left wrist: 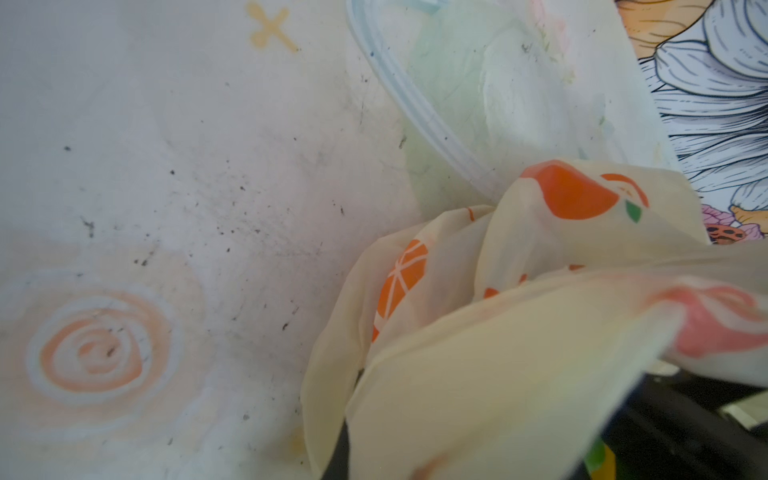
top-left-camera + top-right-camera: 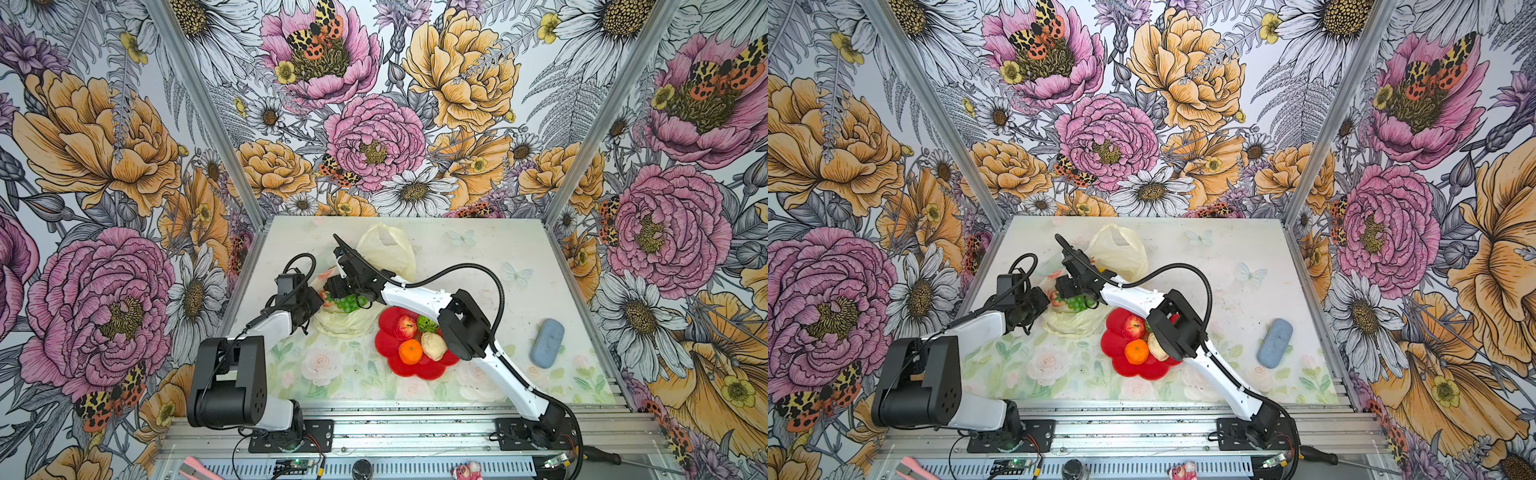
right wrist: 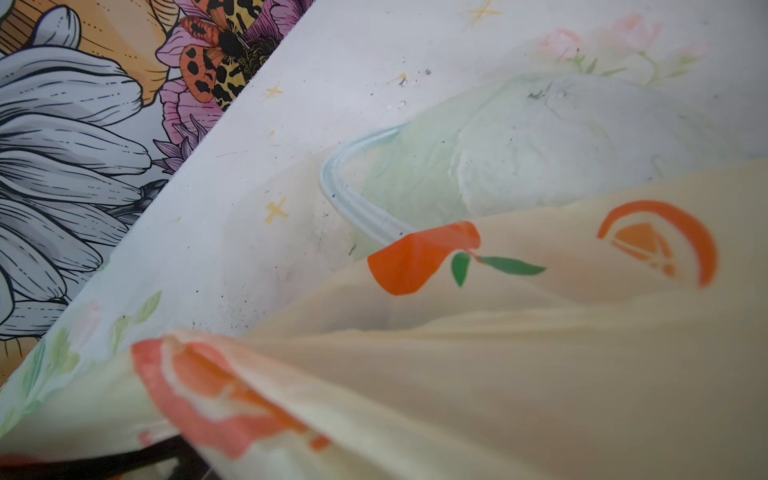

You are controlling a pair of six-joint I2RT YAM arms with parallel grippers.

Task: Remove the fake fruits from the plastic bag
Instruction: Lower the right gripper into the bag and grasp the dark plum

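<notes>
The plastic bag (image 2: pixel 345 323), thin pale-yellow film printed with orange slices, lies crumpled on the tabletop (image 2: pixel 478 257) between both grippers. A green grape bunch (image 2: pixel 348 303) shows at its mouth, right beside the right gripper (image 2: pixel 334 289). I cannot tell whether that gripper grasps anything. The left gripper (image 2: pixel 318 301) is clenched on the bag's edge.

The left arm (image 2: pixel 270 326) and right arm (image 2: pixel 415 300) are white shells joined by blocky black housings (image 2: pixel 226 382) dotted with small holes. A ribbed black cable (image 2: pixel 496 286) runs behind the right hand (image 2: pixel 334 291), a shorter loop (image 2: pixel 301 259) behind the left hand (image 2: pixel 319 298). The base plates (image 2: pixel 291 436) are black.
</notes>
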